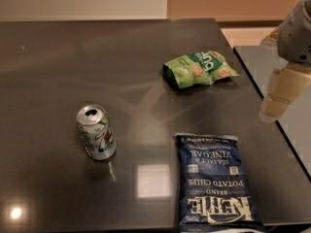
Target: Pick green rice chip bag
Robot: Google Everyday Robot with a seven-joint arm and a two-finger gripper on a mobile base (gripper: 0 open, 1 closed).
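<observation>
One green rice chip bag [199, 68] near right edge of table [58, 62], gripper [278, 97] just beyond, state unclear.

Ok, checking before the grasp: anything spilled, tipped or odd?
Nothing stands out. The small glossy green rice chip bag and dark blue Kettle bag lie intact, the silver can stands upright, nothing spilled; the gripper hangs at right.

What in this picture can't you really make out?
All in the camera view:
- The gripper, off the table's right side, apart from everything: the arm above it is cut off by the right edge.
- The blue chips bag: its near end is cut off by the bottom edge.
- The green rice chip bag: its fine print is too small to read.
- The can: its far side faces away.
</observation>
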